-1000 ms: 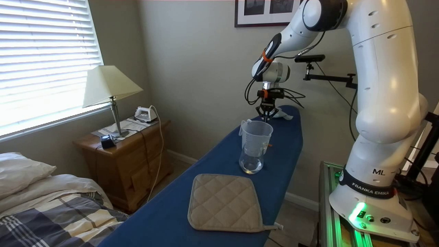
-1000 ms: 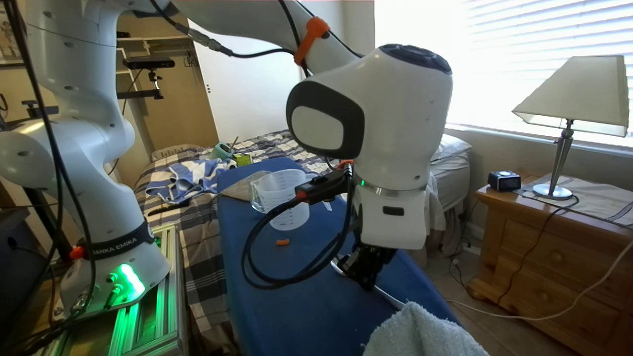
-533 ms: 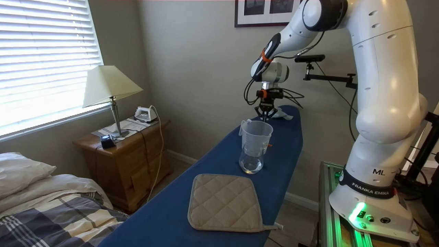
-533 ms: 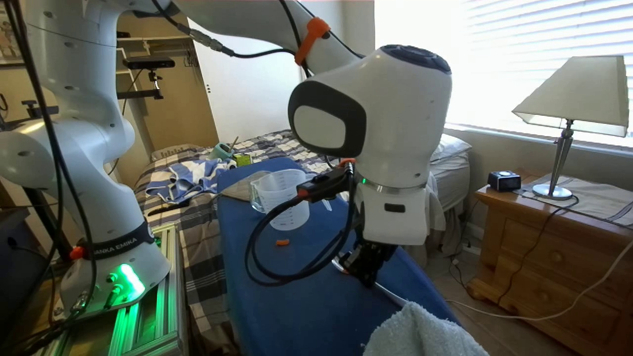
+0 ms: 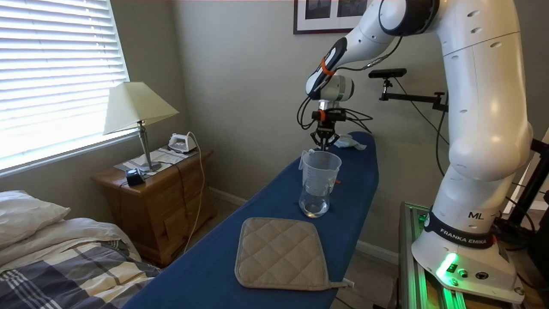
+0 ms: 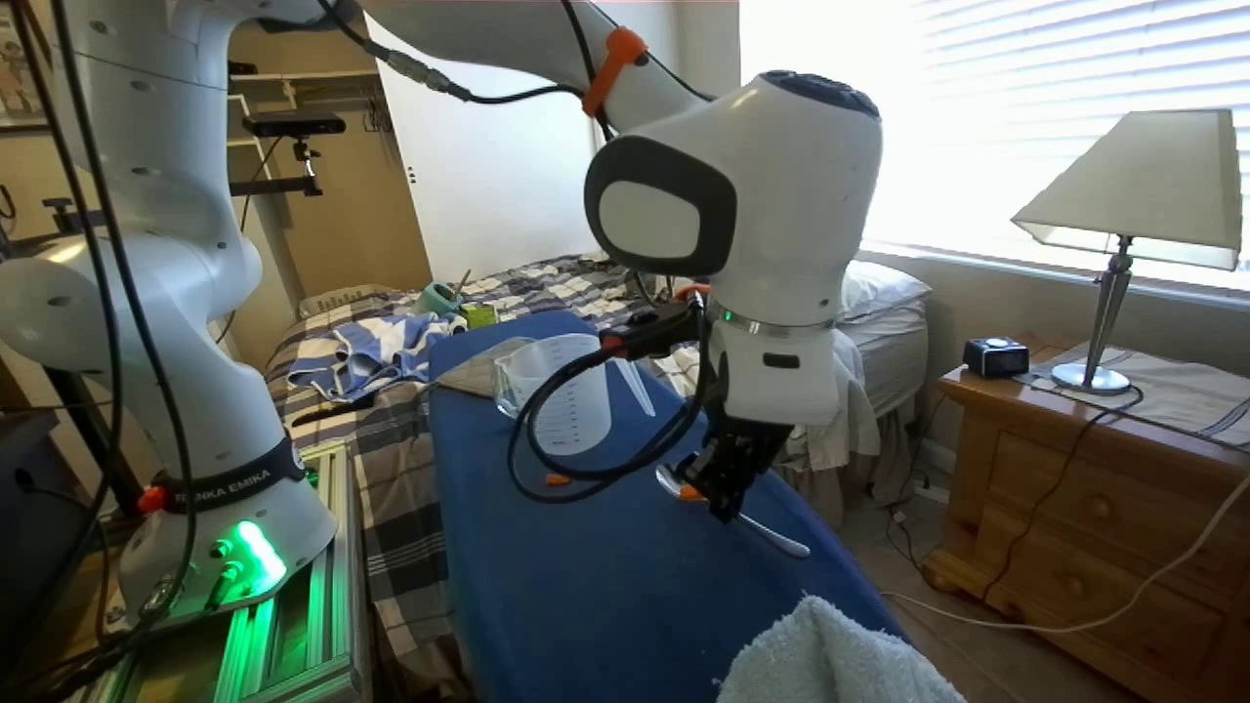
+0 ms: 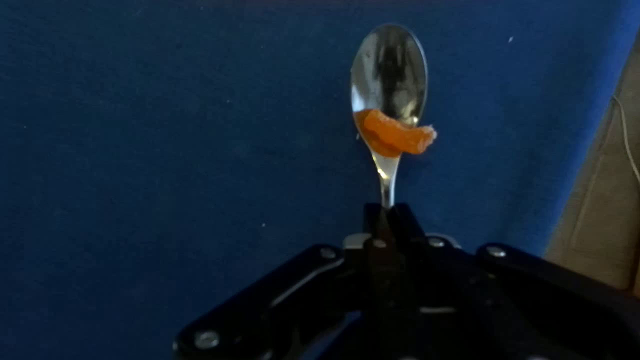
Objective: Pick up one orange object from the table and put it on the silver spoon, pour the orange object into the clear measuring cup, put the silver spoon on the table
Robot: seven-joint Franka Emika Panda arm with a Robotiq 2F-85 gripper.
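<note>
1 lamp [image 5: 139, 107] and 1 iron [image 5: 181, 143] sit atop the wooden nightstand [image 5: 148, 210].

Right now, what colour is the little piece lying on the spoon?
Orange. The little piece shows best in the wrist view, across the spoon.

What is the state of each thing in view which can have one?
Silver spoon: held, bowl facing up
Gripper: shut on the spoon
Orange piece: lying in the spoon, one end past its rim
Second orange piece: lying on the ironing board
Clear measuring cup: upright
Clear vessel: upright
Quilted potholder: lying flat
White towel: bunched
Nightstand drawers: shut
Window blinds: lowered
Robot base light: lit green
Table lamp: upright, cannot tell if lit
</note>
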